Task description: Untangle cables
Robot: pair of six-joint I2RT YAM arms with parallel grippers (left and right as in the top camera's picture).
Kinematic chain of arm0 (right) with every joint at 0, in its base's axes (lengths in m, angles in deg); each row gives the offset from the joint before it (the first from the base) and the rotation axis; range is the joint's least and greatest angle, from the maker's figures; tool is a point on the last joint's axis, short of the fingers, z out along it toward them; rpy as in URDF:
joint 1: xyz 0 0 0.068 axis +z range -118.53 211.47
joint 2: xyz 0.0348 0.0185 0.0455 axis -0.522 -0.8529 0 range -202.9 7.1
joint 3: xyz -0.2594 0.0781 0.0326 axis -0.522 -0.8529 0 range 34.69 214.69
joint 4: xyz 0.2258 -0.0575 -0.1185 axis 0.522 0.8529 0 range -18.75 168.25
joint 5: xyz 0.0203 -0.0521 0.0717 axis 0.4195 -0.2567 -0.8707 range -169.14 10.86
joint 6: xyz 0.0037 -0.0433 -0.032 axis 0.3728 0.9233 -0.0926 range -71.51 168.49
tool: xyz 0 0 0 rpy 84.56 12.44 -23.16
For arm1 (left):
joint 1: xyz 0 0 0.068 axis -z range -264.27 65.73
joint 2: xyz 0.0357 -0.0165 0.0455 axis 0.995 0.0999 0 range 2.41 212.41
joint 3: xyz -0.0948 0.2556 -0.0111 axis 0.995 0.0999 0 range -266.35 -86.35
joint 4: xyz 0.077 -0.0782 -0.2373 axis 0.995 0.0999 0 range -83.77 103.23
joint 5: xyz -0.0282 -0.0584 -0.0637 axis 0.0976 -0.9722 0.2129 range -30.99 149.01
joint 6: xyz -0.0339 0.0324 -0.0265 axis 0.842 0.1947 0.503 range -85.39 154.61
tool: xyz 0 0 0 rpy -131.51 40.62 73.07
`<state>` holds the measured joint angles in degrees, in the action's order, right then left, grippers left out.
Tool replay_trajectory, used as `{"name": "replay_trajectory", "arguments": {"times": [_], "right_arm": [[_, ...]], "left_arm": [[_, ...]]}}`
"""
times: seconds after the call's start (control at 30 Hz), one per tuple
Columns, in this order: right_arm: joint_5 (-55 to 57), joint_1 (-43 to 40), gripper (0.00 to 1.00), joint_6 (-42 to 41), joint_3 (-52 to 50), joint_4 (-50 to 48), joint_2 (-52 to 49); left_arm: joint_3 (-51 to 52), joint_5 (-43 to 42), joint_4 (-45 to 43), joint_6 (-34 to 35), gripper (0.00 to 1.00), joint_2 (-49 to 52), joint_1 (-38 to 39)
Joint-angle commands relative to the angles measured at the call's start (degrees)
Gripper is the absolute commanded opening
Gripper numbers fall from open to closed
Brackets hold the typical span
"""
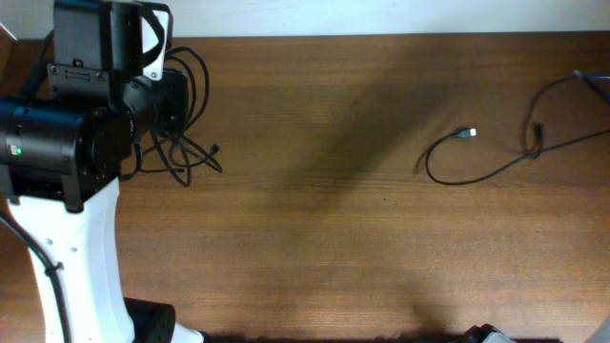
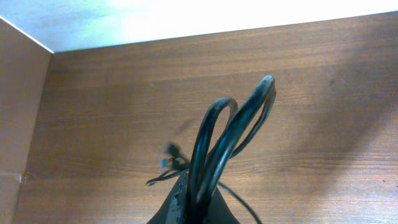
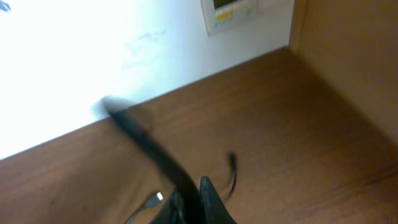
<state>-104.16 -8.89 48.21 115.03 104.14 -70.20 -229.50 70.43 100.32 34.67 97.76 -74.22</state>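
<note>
A bundle of black cables (image 1: 191,143) hangs above the table's far left, with loose strands trailing toward the front. My left gripper (image 1: 173,100) is shut on it. In the left wrist view the gripper (image 2: 198,205) pinches looped cables (image 2: 227,134) that stand up between its fingers. A small plug (image 2: 166,163) dangles above the wood behind. Another single cable (image 1: 477,176) curves across the right side and ends in a plug (image 1: 466,133). It runs off the right edge. My right gripper (image 3: 194,205) is shut on a black cable (image 3: 140,134). It does not show in the overhead view.
The left arm's white column (image 1: 76,267) fills the front left corner. A white wall (image 2: 186,18) borders the table's far edge. Brown side boards (image 3: 348,68) stand at both ends, the left one (image 2: 18,112) near the left gripper. A small panel (image 3: 233,12) hangs on the wall.
</note>
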Motion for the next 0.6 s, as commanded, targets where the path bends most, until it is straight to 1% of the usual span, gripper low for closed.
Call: {"name": "replay_trajectory", "arguments": {"times": [0.0,0.07,0.13,0.23,0.37,0.5,0.57], "right_arm": [[-1.11,-0.22,0.04,-1.01,-0.28,-2.16,0.70],[2.25,-0.28,0.04,-2.38,-0.28,-2.93,0.63],[3.19,-1.16,0.04,-2.43,-0.07,-3.32,0.24],[1.62,-5.29,0.04,-6.29,0.68,-3.37,-0.96],[-0.31,-9.51,0.04,-7.56,1.66,-3.19,-3.67],[0.22,-7.28,0.04,-5.49,2.47,-3.52,-6.67],[3.45,-4.09,0.04,-3.98,4.24,-3.78,-8.55]], "left_arm": [[-1.01,-1.33,-0.26,0.35,0.00,-1.31,-0.31],[-1.01,-1.55,-0.09,0.35,0.00,-1.31,-0.31],[-1.01,-1.55,0.31,0.35,0.00,-1.31,-0.31],[-1.01,-3.52,0.61,0.31,0.00,-1.31,-0.31],[-1.01,-3.72,0.55,0.15,0.00,-1.31,-0.31],[-1.01,-4.11,0.37,-0.07,0.00,-1.31,2.29],[-1.01,-4.07,-0.09,-0.07,0.00,-1.31,5.20]]}}
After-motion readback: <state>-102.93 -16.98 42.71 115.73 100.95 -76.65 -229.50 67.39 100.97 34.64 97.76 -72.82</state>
